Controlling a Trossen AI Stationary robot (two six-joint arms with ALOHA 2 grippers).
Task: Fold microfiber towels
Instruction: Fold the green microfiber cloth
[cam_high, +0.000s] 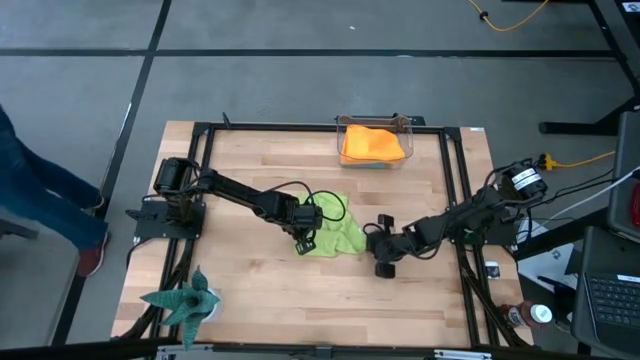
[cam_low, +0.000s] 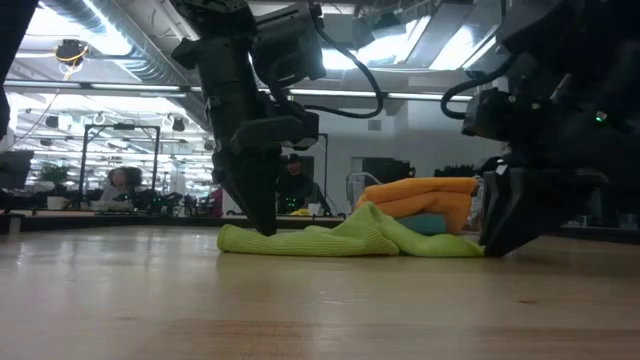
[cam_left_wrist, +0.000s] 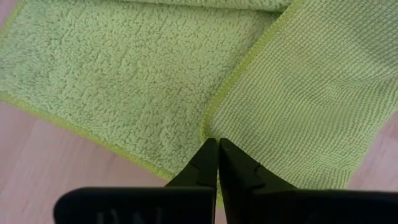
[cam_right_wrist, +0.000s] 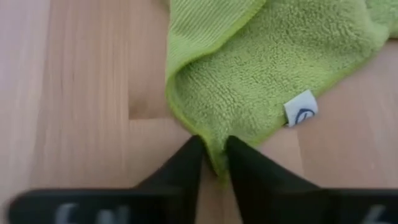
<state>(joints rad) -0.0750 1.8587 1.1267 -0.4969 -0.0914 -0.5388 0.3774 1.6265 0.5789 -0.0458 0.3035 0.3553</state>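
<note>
A wooden table (cam_high: 250, 290) is seen from above, with two dark robot arms meeting at its middle over a lime green towel (cam_high: 335, 236). The towel lies rumpled and partly doubled over, not yet a neat fold.

The left gripper (cam_left_wrist: 217, 144) is pressed fully shut on a folded edge of the green towel, at the corner where the ribbed side overlaps the fluffy side. The right gripper (cam_right_wrist: 213, 148) sits at the opposite end, its fingers narrowly apart with a corner of the towel lying between them, close to a small white tag (cam_right_wrist: 301, 107).

At the table's far edge, a clear bin (cam_high: 375, 142) holds folded orange towels (cam_high: 372, 145). A green spiky plant figure (cam_high: 186, 298) stands at the near left corner.

Risks, as a judgement: each grip may catch only a thin sliver of hem, so either end may slip free when lifted. Uneven pulling by the two arms could twist the cloth or undo the overlap, leaving a crooked fold.
</note>
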